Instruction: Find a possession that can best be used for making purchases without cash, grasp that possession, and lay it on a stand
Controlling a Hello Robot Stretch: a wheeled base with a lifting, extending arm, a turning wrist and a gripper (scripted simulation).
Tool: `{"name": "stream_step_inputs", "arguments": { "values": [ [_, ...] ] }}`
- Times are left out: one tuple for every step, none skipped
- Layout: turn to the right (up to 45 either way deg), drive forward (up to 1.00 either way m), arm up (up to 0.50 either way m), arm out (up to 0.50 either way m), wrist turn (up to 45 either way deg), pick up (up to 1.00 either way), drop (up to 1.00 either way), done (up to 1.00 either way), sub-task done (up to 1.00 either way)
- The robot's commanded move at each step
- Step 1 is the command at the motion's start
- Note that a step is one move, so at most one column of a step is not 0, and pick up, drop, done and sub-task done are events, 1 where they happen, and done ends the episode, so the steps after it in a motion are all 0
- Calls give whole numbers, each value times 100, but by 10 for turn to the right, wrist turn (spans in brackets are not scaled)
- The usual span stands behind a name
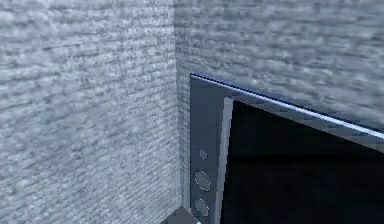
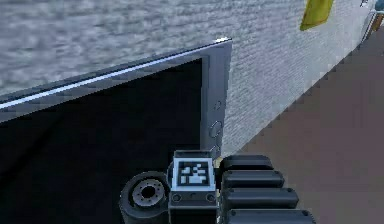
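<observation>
Card posn vs gripper (image 2: pixel 147 196) unclear, gripper low before TV screen (image 2: pixel 100 130)

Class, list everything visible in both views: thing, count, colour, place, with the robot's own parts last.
television: one, black screen, grey frame, forward view's lower right, arm side view's left.
round buttons: three, grey, column on the television's frame.
wall: two faces meeting at a corner, grey, behind the television.
yellow thing: one, yellow, on the wall, arm side view's top right.
floor: one, brownish grey, arm side view's right.
arm: one, dark, arm side view's bottom edge.
marker square: one, white with black marks, at the arm's end.
end effector: one, dark, right of the marker square; cannot tell whether it holds anything.
</observation>
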Motion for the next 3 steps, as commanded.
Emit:
{"name": "stream_step_inputs", "arguments": {
  "values": [
    [60,0,0,0,0,0,0,0,0],
    [210,0,0,0,0,0,0,0,0],
    [0,15,0,0,0,0,0,0,0]
  ]
}}
